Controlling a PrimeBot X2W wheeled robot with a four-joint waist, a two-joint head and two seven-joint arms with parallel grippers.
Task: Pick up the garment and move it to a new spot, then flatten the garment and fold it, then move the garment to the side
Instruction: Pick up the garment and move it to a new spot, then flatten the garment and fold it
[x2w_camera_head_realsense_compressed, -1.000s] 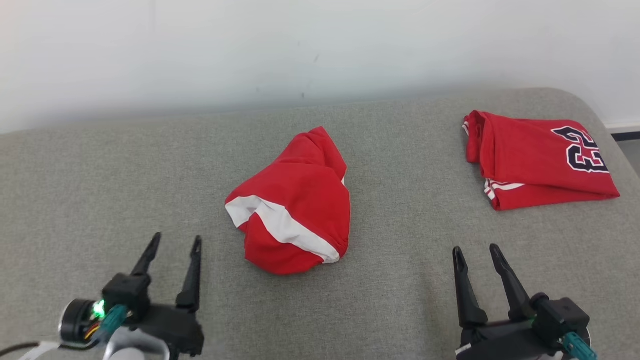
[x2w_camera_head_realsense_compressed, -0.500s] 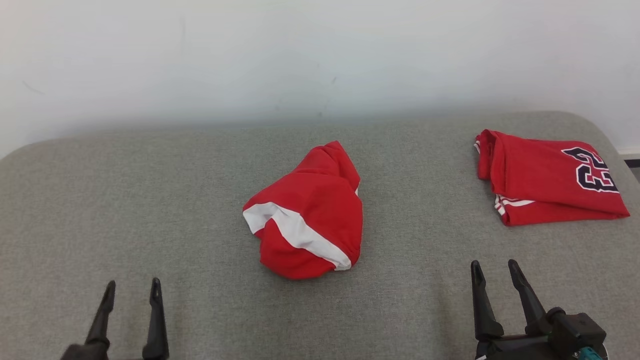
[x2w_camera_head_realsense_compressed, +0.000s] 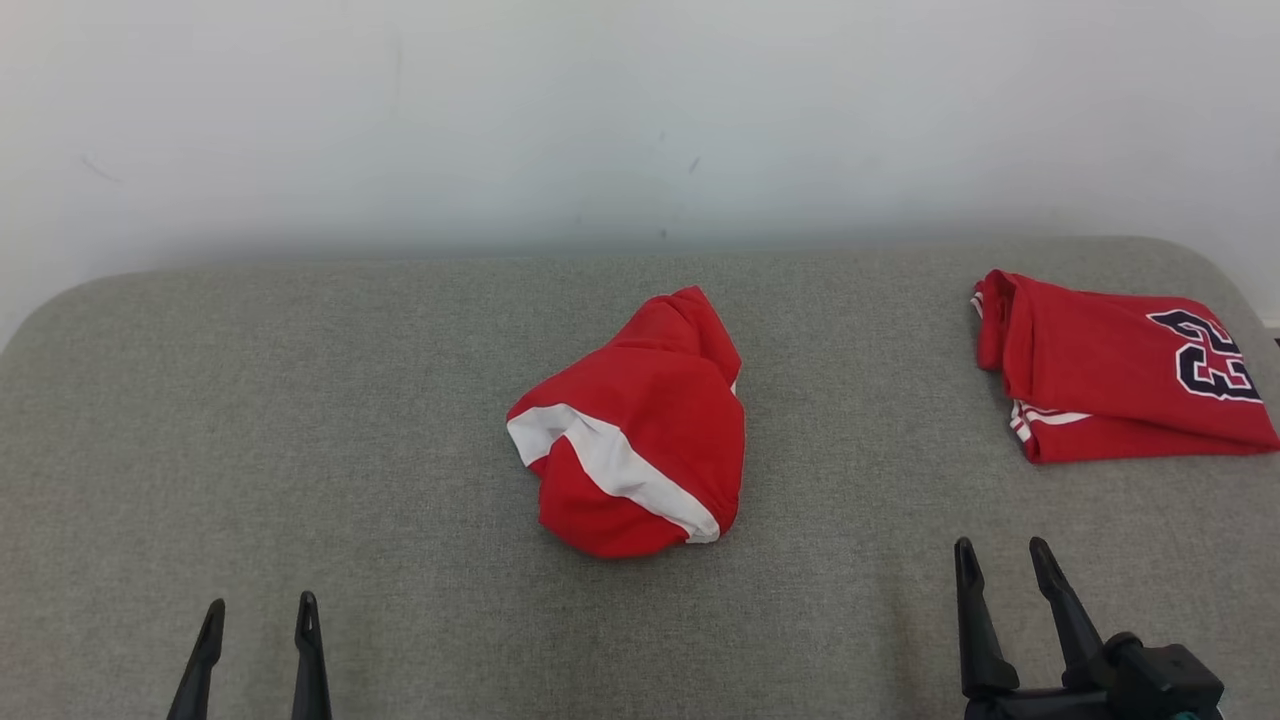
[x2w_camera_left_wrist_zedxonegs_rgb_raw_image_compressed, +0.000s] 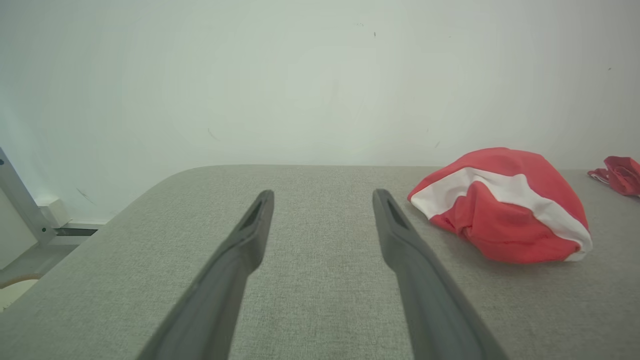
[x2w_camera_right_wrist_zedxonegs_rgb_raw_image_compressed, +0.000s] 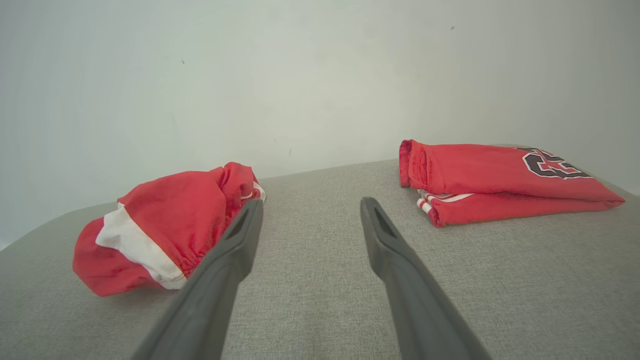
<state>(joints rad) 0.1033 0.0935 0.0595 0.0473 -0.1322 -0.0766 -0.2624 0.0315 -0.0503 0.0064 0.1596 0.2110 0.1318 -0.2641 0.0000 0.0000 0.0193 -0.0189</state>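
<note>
Garment (x2w_camera_head_realsense_compressed: 640, 430) (red, w/ a white band) lies crumpled in a loose mound near the centre of the grey fabric worktop (x2w_camera_head_realsense_compressed: 300, 400), touched by neither arm. Left gripper (x2w_camera_head_realsense_compressed: 261, 602) sits at the lower-left edge of the head view, fingers spread, nothing between them. It is well apart from the garment, which shows to the right of the fingers in the left wrist view. Right gripper (x2w_camera_head_realsense_compressed: 1001, 545) sits at lower right, fingers likewise spread and empty, tips pointing twd. the gap between the garment and a second red item: a folded jersey (x2w_camera_head_realsense_compressed: 1110, 370) w/ dark numerals, lying flat at the worktop's far-right end. The two items are well apart. A plain white wall (x2w_camera_head_realsense_compressed: 600, 120) stands behind the worktop.
</note>
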